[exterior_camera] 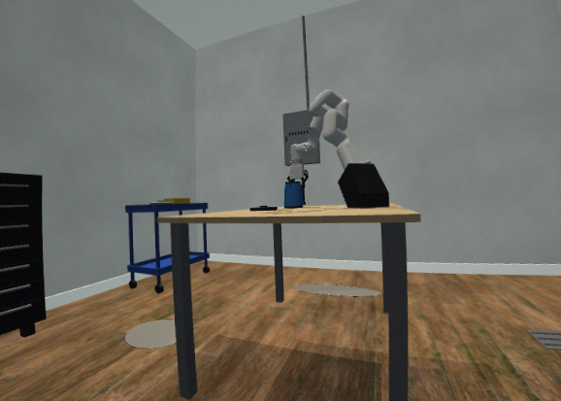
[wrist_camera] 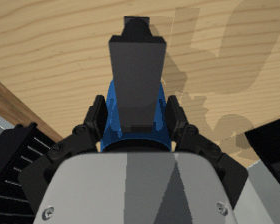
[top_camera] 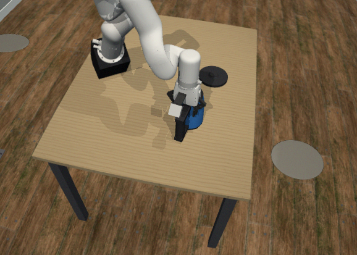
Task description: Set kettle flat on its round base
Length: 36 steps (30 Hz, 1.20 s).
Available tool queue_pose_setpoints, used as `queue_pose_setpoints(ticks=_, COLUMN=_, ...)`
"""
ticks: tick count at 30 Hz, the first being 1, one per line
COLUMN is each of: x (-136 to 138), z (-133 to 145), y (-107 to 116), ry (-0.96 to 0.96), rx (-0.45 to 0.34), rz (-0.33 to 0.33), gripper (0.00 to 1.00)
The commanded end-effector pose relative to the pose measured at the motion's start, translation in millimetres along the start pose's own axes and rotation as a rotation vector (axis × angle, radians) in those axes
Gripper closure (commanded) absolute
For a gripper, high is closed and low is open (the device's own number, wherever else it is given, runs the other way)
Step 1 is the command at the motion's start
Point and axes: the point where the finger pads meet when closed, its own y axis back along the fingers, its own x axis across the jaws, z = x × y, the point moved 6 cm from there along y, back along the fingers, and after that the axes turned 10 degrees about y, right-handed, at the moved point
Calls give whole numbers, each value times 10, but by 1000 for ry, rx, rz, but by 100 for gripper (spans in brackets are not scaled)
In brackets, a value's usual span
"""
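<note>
The blue kettle stands upright on the table, with its black handle toward the front edge. The black round base, stud up, lies flat on the table just behind the kettle and apart from it. My gripper is open and points straight down over the kettle's handle side. In the wrist view my gripper's fingers stand on either side of the black handle, above the kettle's blue body, without closing on it. The side view shows the kettle, the base and the gripper.
The arm's black mount sits at the table's back left. The table's right edge is near the kettle and base. A blue cart and a black drawer cabinet stand off to the side on the floor.
</note>
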Motion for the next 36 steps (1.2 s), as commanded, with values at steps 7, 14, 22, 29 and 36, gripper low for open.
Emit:
queue_pose_setpoints(ticks=7, x=-9, z=-6, y=8, ry=0, rx=1, rz=-3, gripper=19)
queue_pose_setpoints(ticks=14, x=-9, z=-6, y=8, ry=0, rx=1, rz=-3, gripper=19)
queue_pose_setpoints(ticks=22, x=-9, z=-6, y=8, ry=0, rx=1, rz=-3, gripper=19)
queue_pose_setpoints(ticks=29, x=-9, z=-6, y=8, ry=0, rx=1, rz=-3, gripper=100)
queue_pose_setpoints(ticks=36, x=-9, z=-6, y=8, ry=0, rx=1, rz=-3, gripper=100)
